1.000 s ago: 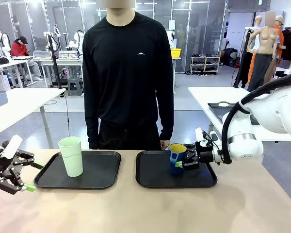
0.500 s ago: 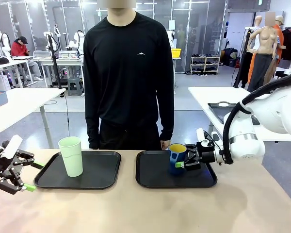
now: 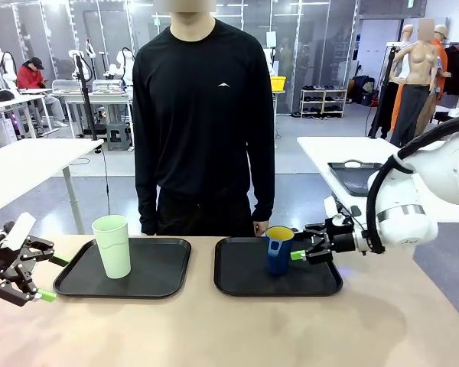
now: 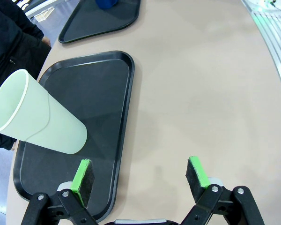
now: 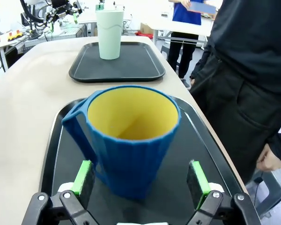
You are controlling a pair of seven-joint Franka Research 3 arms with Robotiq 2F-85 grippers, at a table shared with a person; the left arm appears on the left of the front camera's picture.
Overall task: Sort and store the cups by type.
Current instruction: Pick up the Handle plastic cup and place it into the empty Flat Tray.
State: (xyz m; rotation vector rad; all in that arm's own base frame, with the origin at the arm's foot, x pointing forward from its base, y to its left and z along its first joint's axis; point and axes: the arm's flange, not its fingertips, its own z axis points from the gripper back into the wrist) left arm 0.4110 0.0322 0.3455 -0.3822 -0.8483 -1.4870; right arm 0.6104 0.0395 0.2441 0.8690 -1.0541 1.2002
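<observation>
Right pincer [image 3: 298, 254] gapes wide, empty, beside the blue mug [image 3: 278, 249] on its black tray [image 3: 237, 283]; rigid, light-looking plastic, best gripped across its ribbed body.

The tumbler [image 3: 112, 245] is pale mint green, plain but for one faint wavy line round its middle. It stands on a matte black tray [image 3: 162, 279]. To the right of that tray lies a second black tray [image 3: 241, 279], bearing the mug [image 3: 278, 248], which is dark blue outside with fine vertical ribs and yellow inside. The table [image 3: 229, 329] is an even light beige. Both grippers, left gripper [image 3: 42, 277] and right gripper [image 3: 301, 254], are black with bright green pads. The person [image 3: 203, 115] behind the trays wears black with a tiny white chest mark.
</observation>
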